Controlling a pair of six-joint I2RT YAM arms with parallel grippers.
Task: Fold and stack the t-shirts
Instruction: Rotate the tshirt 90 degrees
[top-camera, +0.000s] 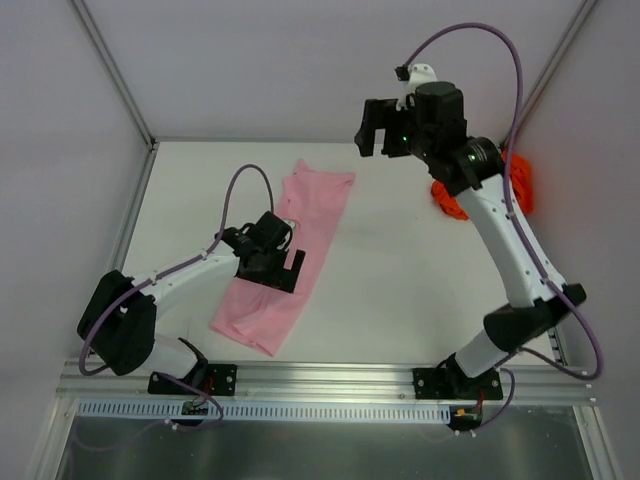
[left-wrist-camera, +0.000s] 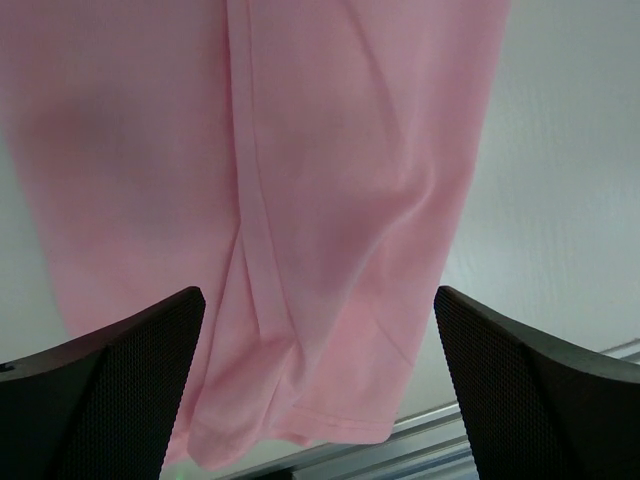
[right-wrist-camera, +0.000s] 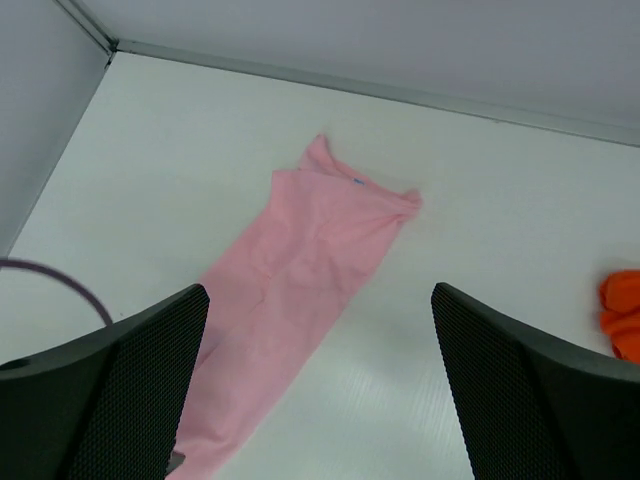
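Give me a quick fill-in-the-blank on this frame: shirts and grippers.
1. The t-shirt lying flat under the left gripper is ___ in colour.
2. The crumpled orange-red t-shirt is partly hidden behind the ___ arm.
3. The right gripper is raised above the table, its jaws ___ and holding nothing.
Missing words: pink; right; open.
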